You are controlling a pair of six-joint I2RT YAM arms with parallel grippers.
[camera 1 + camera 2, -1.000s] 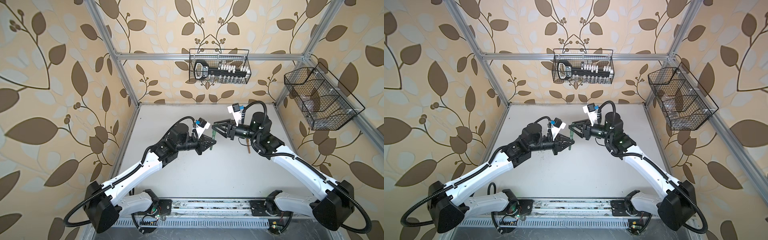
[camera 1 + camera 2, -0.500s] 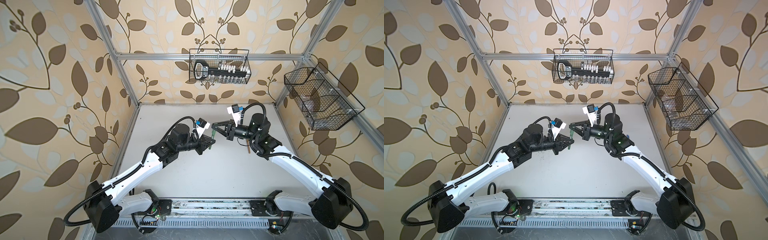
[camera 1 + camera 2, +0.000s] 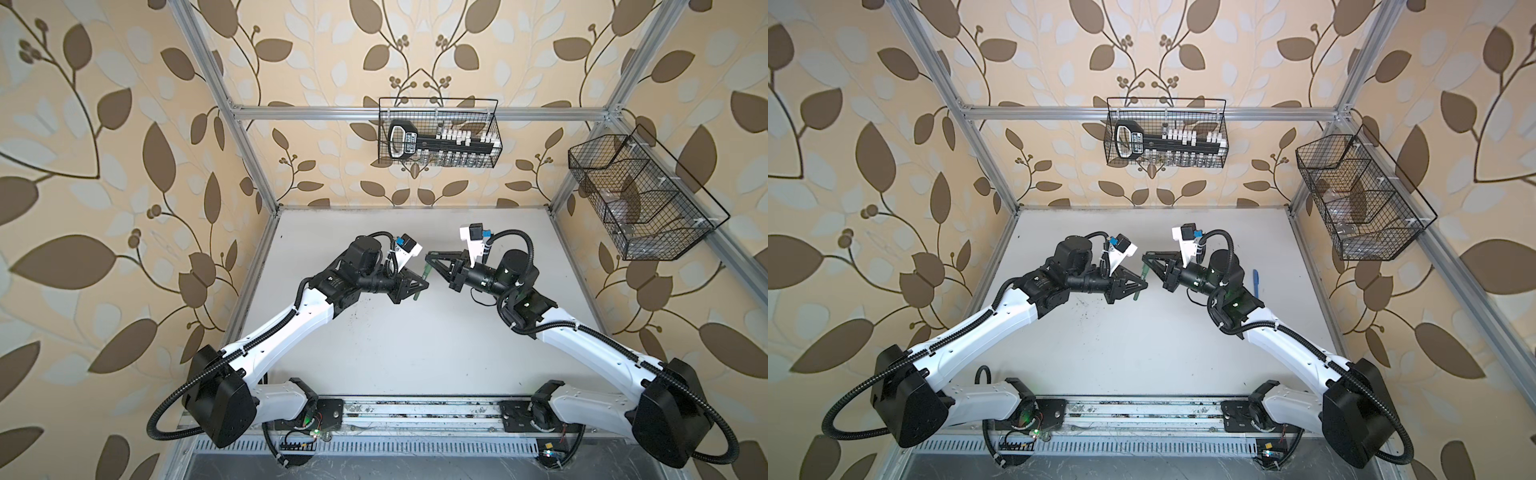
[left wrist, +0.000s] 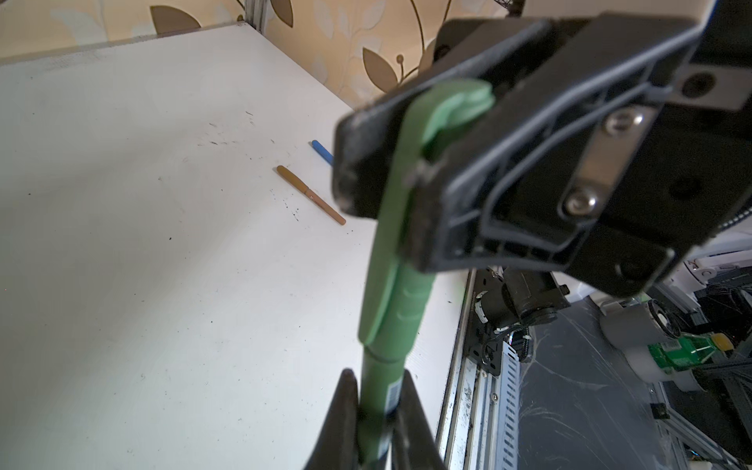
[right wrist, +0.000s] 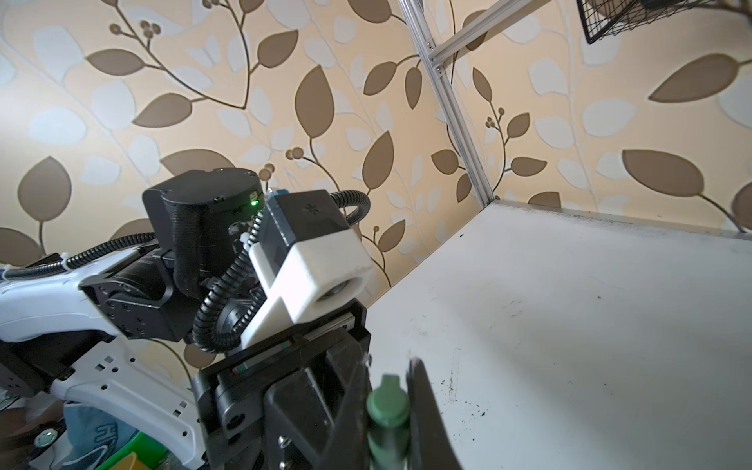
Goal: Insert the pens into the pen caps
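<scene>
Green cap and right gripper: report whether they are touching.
Touching. The left wrist view shows the right gripper closed on the green cap, jaws pressed against both sides.

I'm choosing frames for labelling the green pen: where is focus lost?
Left wrist view: right gripper and green cap, close up, blurred; green pen less so; tan pen on the table sharp. Right wrist view: cap soft, wallpaper crisp. Both top views: sharp, though the pen is tiny.

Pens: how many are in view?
3. A green pen is clamped between the left gripper and right gripper above the table; a brown pen and a blue pen lie on it, the blue partly hidden.
</scene>
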